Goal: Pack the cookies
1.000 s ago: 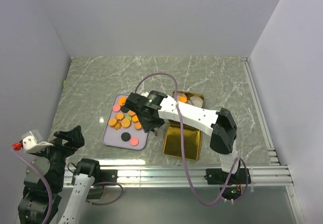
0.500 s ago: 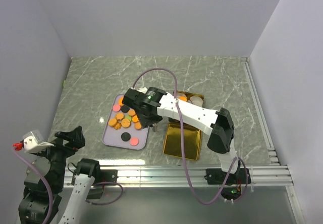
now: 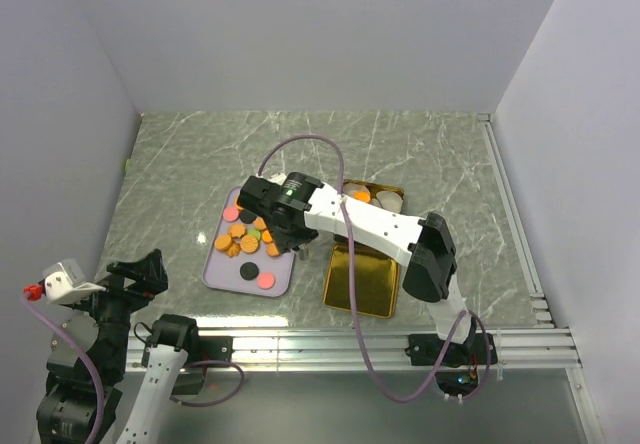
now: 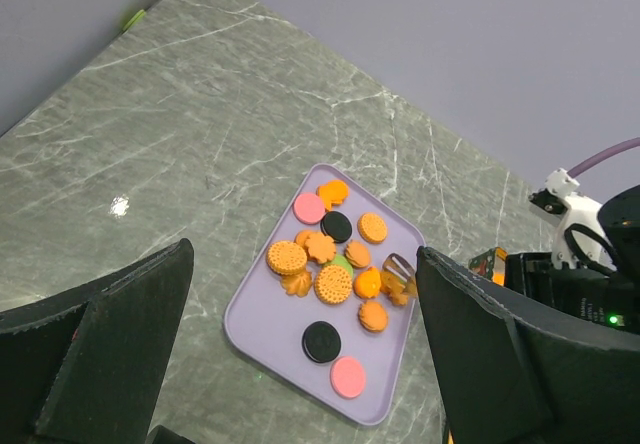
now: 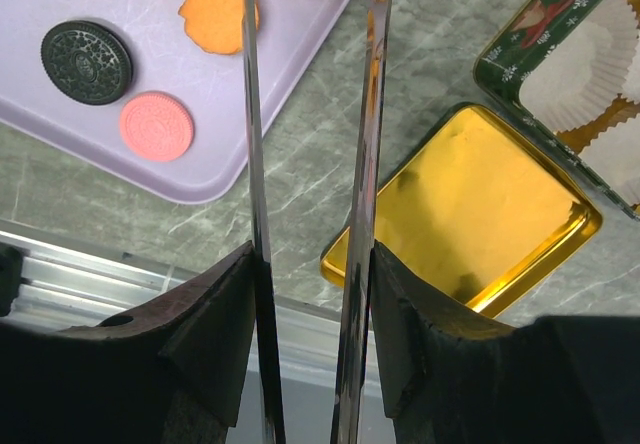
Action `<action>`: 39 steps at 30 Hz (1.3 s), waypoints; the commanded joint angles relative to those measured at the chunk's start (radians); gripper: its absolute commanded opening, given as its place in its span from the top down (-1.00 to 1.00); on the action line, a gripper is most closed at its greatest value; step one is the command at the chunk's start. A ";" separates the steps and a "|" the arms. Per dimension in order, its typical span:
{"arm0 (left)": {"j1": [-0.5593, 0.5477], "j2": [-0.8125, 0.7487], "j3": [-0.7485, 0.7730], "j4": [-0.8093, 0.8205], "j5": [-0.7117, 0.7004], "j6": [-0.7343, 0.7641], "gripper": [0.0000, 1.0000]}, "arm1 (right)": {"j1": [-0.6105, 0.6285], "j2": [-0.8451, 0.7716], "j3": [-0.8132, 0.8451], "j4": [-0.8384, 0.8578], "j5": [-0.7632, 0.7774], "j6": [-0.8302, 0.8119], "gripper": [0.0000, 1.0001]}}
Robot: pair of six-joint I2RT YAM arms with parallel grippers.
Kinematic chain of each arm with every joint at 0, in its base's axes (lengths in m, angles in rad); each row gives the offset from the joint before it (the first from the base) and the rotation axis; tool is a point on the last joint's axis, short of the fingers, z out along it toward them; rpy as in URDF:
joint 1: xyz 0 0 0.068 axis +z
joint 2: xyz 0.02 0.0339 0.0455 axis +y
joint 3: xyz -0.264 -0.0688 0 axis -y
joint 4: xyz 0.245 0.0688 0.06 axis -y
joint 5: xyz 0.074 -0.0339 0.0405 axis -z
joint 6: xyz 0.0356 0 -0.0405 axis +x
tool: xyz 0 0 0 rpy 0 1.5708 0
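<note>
The cookies (image 3: pixel 245 239) lie on a lilac tray (image 3: pixel 215 269): mostly orange, with pink, black and one green, also in the left wrist view (image 4: pixel 333 284). My right gripper (image 3: pixel 285 224) is shut on metal tongs (image 5: pixel 250 114), whose two blades run between its fingers (image 5: pixel 400 304). The tong tips (image 4: pixel 400 267) sit at an orange cookie (image 4: pixel 368 283) by the tray's right edge; I cannot tell whether it is pinched. My left gripper (image 4: pixel 300 264) hangs open and empty at the near left, well short of the tray (image 4: pixel 270 324).
A green tin (image 3: pixel 375 196) with white paper cups (image 5: pixel 590 74) and an orange cookie inside stands right of the tray. Its gold lid (image 3: pixel 362 276) lies in front of it. Aluminium rails (image 3: pixel 500 344) line the near edge and walls close in on both sides.
The right arm has shifted a little to the left, carrying the tongs further over the tray. The left arm has not moved.
</note>
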State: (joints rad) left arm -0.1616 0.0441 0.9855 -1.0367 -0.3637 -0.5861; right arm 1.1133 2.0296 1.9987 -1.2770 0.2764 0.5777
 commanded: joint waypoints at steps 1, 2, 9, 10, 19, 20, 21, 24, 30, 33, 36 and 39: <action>-0.003 -0.013 -0.001 0.035 0.008 0.022 -0.99 | 0.008 0.007 0.003 0.016 0.024 -0.009 -0.05; -0.003 -0.013 -0.001 0.033 0.009 0.022 -0.99 | 0.008 0.006 -0.015 0.019 0.020 -0.007 -0.05; -0.003 -0.013 -0.001 0.035 0.009 0.023 -0.99 | 0.006 -0.017 -0.093 0.064 -0.019 0.005 0.11; -0.003 -0.012 -0.002 0.035 0.009 0.023 -0.99 | 0.008 -0.019 -0.098 0.073 -0.022 0.007 0.16; -0.003 -0.009 -0.005 0.041 0.019 0.029 -0.99 | 0.008 -0.029 -0.092 0.073 -0.031 0.013 0.30; -0.003 -0.007 -0.005 0.040 0.020 0.029 -0.99 | 0.008 -0.029 -0.086 0.071 -0.031 0.013 0.30; -0.003 -0.006 -0.007 0.041 0.022 0.029 -0.99 | 0.008 -0.029 -0.077 0.065 -0.031 0.011 0.30; -0.003 -0.010 -0.005 0.040 0.019 0.028 -0.99 | 0.006 -0.020 -0.028 0.030 -0.019 0.005 0.30; -0.003 -0.021 -0.008 0.044 0.026 0.032 -0.99 | 0.000 -0.011 0.077 -0.027 0.000 -0.004 0.30; -0.003 -0.023 -0.011 0.047 0.037 0.038 -0.99 | -0.007 -0.023 0.106 -0.041 -0.002 -0.004 0.30; -0.003 -0.027 -0.013 0.050 0.043 0.042 -0.99 | -0.023 -0.039 0.126 -0.054 -0.003 -0.004 0.30; -0.003 -0.039 -0.013 0.052 0.046 0.043 -0.99 | -0.049 -0.058 0.141 -0.076 -0.002 -0.004 0.30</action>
State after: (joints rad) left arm -0.1619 0.0242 0.9764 -1.0298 -0.3374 -0.5648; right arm 1.0977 2.0342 2.0884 -1.3102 0.2462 0.5785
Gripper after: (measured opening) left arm 0.995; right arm 0.355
